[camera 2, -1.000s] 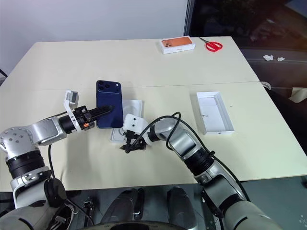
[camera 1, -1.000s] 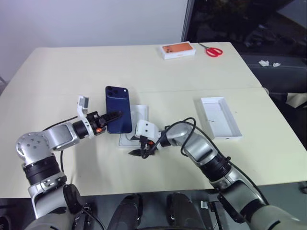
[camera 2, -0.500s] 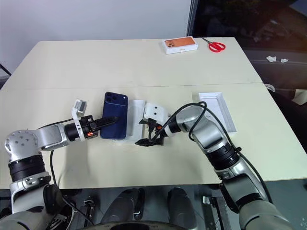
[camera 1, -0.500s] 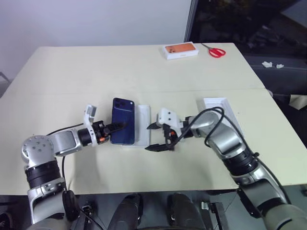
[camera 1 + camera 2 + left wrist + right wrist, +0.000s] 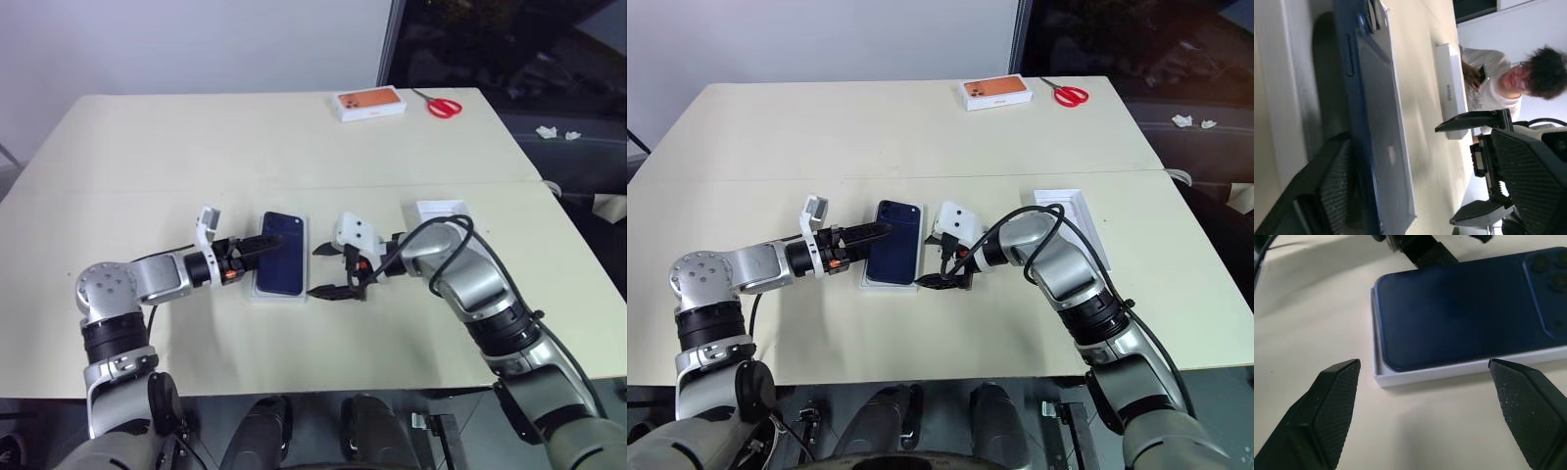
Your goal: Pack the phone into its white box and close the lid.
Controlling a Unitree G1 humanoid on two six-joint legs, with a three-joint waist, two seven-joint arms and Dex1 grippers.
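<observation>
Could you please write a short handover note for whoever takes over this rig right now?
Left gripper: open, with a finger on each side of the phone.
Right gripper: open and empty, hovering just beside the white box, jaws facing its long side.
Phone: lying back up, partly in the white box near the table's middle.
Lid: inside up on the table, beyond the right arm and partly hidden by it.
Done: the phone is partly in the box, its left edge still raised.
Left: draw the left gripper away, seat the phone fully, fetch the lid, turn it over and close it on the box.
</observation>
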